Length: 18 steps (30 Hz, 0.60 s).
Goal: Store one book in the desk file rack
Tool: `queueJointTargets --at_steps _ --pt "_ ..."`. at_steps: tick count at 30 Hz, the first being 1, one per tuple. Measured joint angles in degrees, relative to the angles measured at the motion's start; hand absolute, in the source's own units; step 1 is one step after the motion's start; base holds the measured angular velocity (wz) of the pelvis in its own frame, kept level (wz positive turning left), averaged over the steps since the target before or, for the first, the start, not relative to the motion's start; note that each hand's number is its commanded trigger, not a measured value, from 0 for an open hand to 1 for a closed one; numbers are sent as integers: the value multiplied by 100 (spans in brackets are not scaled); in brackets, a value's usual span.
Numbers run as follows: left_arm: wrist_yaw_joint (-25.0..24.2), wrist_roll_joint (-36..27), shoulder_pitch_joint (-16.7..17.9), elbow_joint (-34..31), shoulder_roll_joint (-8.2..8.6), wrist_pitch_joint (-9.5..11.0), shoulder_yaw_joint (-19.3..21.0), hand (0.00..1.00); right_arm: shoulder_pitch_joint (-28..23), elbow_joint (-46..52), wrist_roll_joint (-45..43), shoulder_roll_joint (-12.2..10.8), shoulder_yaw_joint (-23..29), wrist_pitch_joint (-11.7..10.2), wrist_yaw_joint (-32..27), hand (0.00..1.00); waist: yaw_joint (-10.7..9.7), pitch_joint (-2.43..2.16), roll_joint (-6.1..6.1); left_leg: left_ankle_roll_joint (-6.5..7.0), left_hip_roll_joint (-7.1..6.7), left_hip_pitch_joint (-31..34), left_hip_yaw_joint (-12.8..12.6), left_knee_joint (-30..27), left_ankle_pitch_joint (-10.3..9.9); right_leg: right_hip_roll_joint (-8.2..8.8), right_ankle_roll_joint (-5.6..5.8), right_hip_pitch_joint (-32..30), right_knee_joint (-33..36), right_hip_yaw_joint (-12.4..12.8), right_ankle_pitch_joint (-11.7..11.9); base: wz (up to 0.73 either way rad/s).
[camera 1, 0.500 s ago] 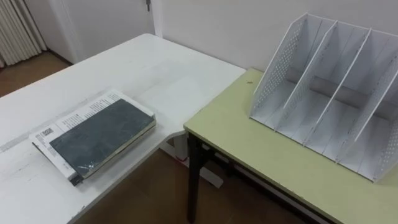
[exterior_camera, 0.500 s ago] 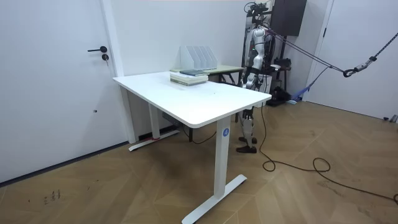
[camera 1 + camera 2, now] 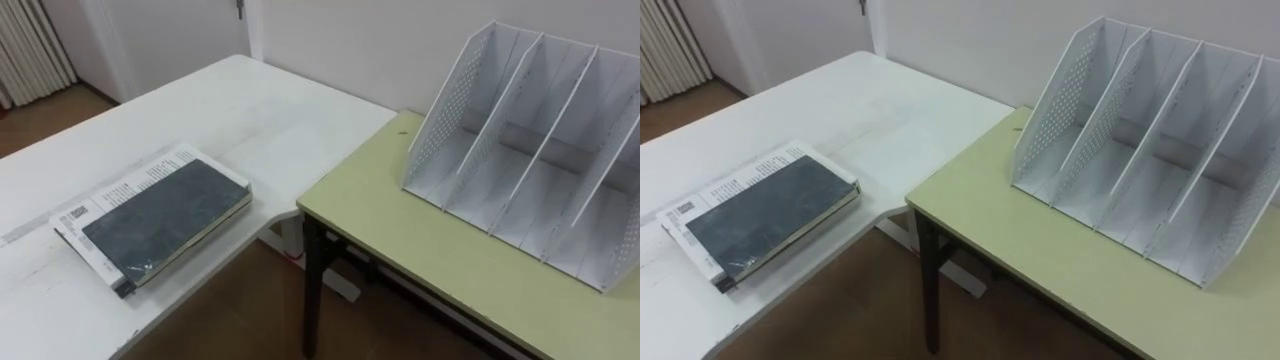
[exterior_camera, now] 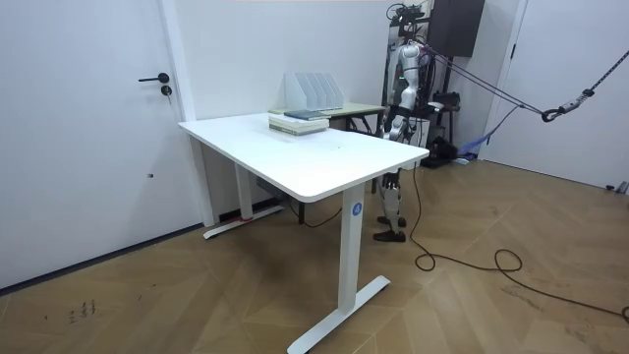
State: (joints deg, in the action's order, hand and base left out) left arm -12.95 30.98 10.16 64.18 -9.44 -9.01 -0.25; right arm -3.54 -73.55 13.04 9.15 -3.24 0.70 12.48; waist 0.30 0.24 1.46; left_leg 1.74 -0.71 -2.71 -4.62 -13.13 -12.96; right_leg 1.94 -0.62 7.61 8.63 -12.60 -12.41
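On the white desk, at the robot's left, lies one stack of at least two books. A dark-covered book lies flat on top of a wider white printed one, with its front edge reaching that of the lower book. The stack is near the desk's front edge, well apart from the rack.

To the right stands one yellow-green table on dark legs. Its corner is close to the white desk, with a narrow gap between the two. On it stands one white file rack. It has a perforated side wall and slanted dividers that form four slots, which open toward the robot.

From across the room, the robot stands upright at the far side of the two tables, beside the yellow-green one. Its hands are too small at that distance, so I cannot tell whether the fingers are spread or curled. One door is set in the wall at the room view's left.
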Motion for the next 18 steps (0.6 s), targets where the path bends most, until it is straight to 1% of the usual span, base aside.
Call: queueJointTargets --at_steps 5,10,13,14,16,17,18 --pt "106 12 -9 -2 6 85 5 0 -36 16 -6 -4 0 -22 -44 0 -1 -1 -2 0 0 4 -8 -1 0 -1 0 -6 1 13 0 0" --pt "202 141 -70 -23 22 108 -8 0 -12 1 -30 -6 1 -94 -65 0 -26 -3 -15 0 -1 13 12 -9 0 -2 0 -40 -1 26 1 0" --pt "231 500 -67 -424 51 109 -25 0 -21 3 -33 -7 0 -189 -32 0 -37 3 -10 0 1 24 9 -18 0 -4 0 -65 0 29 1 0" --pt "251 568 -100 -580 58 133 -65 0 -6 3 -48 -7 -1 -214 -22 0 -60 3 -12 0 1 22 8 -14 0 -3 0 -65 2 32 1 0" --pt "341 569 -186 -734 84 246 -77 0 13 4 -118 -10 -7 -261 -15 0 -114 3 -13 1 -4 13 10 7 1 -2 1 -61 4 32 1 0" --pt "459 583 -194 -814 56 292 -250 0 43 4 -119 -21 -31 -271 -22 0 -184 1 -9 2 -6 20 11 15 1 -1 1 -52 11 34 2 0" --pt "530 627 -198 -896 42 319 -365 0 44 -2 -108 -26 -62 -329 -30 0 -248 -8 8 2 -7 20 12 19 2 -3 3 -41 10 39 4 0"
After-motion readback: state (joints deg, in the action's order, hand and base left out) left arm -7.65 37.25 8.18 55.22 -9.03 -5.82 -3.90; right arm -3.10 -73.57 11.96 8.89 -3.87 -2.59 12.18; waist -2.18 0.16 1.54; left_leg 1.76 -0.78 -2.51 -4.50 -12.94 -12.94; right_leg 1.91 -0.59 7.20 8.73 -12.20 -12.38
